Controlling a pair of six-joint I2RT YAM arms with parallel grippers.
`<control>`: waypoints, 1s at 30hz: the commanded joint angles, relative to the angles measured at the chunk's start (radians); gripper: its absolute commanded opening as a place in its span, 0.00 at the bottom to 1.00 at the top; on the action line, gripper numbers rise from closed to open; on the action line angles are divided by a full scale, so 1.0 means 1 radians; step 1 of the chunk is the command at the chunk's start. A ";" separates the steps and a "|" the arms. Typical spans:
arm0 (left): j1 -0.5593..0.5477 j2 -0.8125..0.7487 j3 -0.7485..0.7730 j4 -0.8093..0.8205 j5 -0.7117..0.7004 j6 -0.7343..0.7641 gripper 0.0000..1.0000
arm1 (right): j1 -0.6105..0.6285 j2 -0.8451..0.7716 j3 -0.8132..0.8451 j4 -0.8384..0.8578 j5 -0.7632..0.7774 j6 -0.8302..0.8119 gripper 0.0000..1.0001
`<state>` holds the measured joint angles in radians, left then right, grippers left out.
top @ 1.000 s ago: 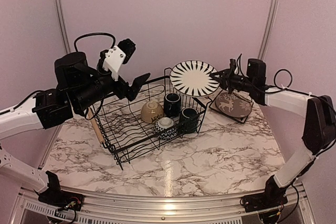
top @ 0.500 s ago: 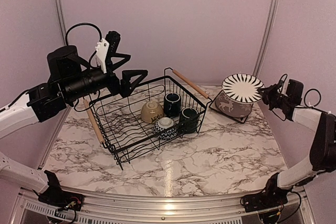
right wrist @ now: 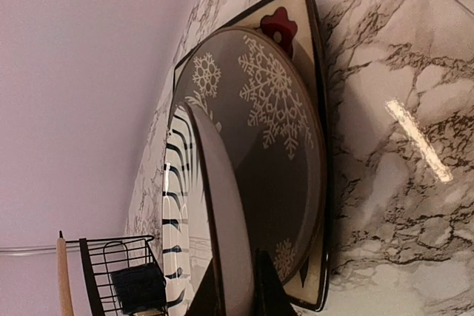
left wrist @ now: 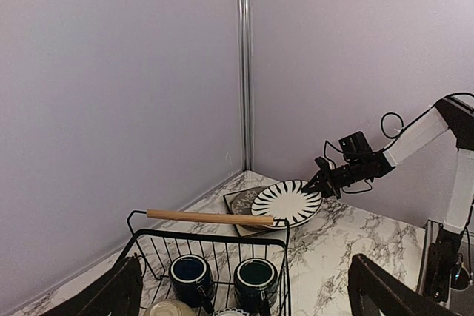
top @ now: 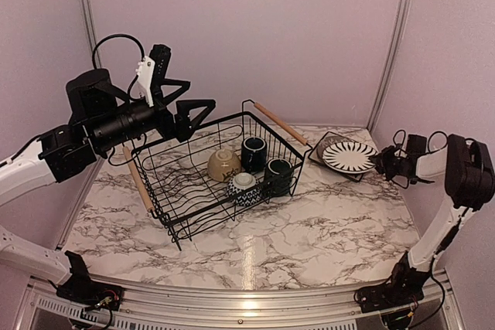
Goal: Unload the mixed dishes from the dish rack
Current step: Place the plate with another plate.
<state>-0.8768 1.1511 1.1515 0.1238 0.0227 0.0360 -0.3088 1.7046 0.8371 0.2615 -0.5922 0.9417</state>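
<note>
Far right on the marble worktop (top: 309,222), the black-and-white striped round plate (top: 349,155) has sunk almost onto the grey reindeer plate (right wrist: 289,146), right claw (top: 378,162) still pinching its rim, left claw (top: 199,95) gaping empty; release seems next.

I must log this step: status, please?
Left gripper open, raised near rack. Right gripper shut on striped plate, tilted over grey plate. Two mugs, two bowls in rack.
</note>
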 commanded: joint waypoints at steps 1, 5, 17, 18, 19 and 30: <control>0.005 -0.032 -0.030 0.058 -0.008 -0.030 0.99 | -0.006 0.047 0.120 0.142 -0.043 -0.022 0.00; 0.003 -0.027 -0.036 0.082 0.003 -0.030 0.99 | -0.006 0.103 0.138 0.165 -0.040 -0.025 0.00; 0.004 -0.001 -0.029 0.087 0.009 -0.030 0.99 | -0.005 0.219 0.219 0.166 -0.025 -0.048 0.02; 0.004 -0.001 -0.029 0.086 0.011 -0.030 0.99 | -0.006 0.229 0.226 0.166 -0.024 -0.050 0.02; 0.004 0.001 -0.030 0.087 0.011 -0.030 0.99 | -0.006 0.238 0.233 0.164 -0.023 -0.052 0.03; 0.004 0.002 -0.039 0.079 0.017 -0.076 0.99 | 0.017 0.320 0.339 0.053 0.001 -0.135 0.15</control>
<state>-0.8768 1.1458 1.1255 0.1825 0.0284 -0.0231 -0.3058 2.0151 1.1183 0.3286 -0.5968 0.8593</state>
